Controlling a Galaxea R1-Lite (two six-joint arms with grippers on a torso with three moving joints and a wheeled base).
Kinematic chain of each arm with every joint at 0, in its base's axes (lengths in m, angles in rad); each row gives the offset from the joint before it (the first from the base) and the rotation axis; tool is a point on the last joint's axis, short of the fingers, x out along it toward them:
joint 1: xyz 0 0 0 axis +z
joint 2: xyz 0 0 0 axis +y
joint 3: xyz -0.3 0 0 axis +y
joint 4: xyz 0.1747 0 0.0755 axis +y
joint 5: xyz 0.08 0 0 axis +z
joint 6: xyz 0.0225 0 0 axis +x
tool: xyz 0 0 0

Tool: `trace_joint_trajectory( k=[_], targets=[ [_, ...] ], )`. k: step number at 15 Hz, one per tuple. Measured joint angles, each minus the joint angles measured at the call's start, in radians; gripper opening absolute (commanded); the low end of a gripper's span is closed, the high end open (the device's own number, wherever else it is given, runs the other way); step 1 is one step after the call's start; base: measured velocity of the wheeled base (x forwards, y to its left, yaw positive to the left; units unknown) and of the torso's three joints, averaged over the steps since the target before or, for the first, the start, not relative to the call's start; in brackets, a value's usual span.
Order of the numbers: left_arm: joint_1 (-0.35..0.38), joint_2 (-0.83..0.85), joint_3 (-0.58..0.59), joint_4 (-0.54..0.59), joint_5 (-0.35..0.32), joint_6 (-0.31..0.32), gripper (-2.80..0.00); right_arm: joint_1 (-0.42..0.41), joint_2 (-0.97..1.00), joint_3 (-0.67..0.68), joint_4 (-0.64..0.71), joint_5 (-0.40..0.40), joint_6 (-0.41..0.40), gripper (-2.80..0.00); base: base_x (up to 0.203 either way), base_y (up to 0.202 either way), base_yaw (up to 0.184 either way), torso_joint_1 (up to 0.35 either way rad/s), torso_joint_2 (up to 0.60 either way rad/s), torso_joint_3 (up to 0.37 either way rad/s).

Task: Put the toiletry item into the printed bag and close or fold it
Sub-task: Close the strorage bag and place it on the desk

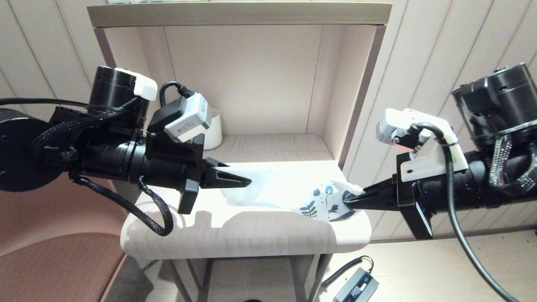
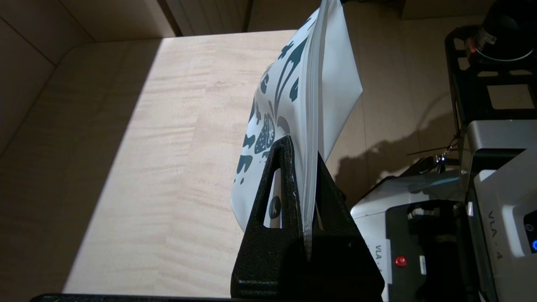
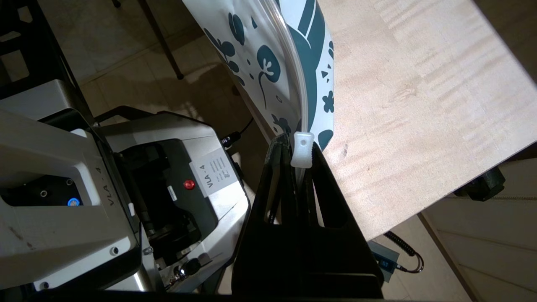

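- One bag [image 1: 289, 193], white with dark blue leaves and flowers, is held stretched above the bench [image 1: 235, 235] between two hands.
- Left hand [image 1: 247, 181] is clamped on the bag's left end; right hand [image 1: 349, 201] is clamped on the right end.
- Left wrist view shows the bag edge-on, pinched between the black fingers [image 2: 279, 184], with the print on one face only.
- Right wrist view alone shows one white zip slider [image 3: 303, 149] on the top edge, just at the fingertips.
- One white mug [image 1: 213, 130] stands on the shelf behind the left arm, seen only from the head.
- Both wrist views show the robot base, with "VLA - 4" on a label [image 3: 212, 175] beside a red light.
- One grey power brick [image 1: 355, 287] lies on the floor.
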Motion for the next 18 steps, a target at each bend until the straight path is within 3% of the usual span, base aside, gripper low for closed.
trace_joint_trajectory(
  k=[6,7,8,18],
  targets=[
    [0.000,-0.003,0.003,0.000,0.000,0.000,-2.80,0.001,0.000,0.003,0.003,0.002,0.000,-2.80,0.000,0.000,0.000,0.000,0.00,0.000],
    [0.000,-0.003,0.003,0.000,0.000,0.000,-2.80,0.001,0.000,0.004,0.001,0.001,-0.001,0.00,0.000,0.000,0.000,0.000,0.00,0.000],
    [0.000,-0.003,0.004,-0.001,0.000,0.000,-2.80,0.003,0.000,0.006,0.001,0.001,-0.001,-2.80,0.000,0.000,0.000,0.000,0.00,0.000],
    [0.000,-0.007,0.019,-0.002,-0.001,0.000,-2.80,0.004,-0.013,0.016,0.002,0.002,0.004,-2.80,0.000,0.000,0.000,0.000,0.00,0.000]
  ],
)
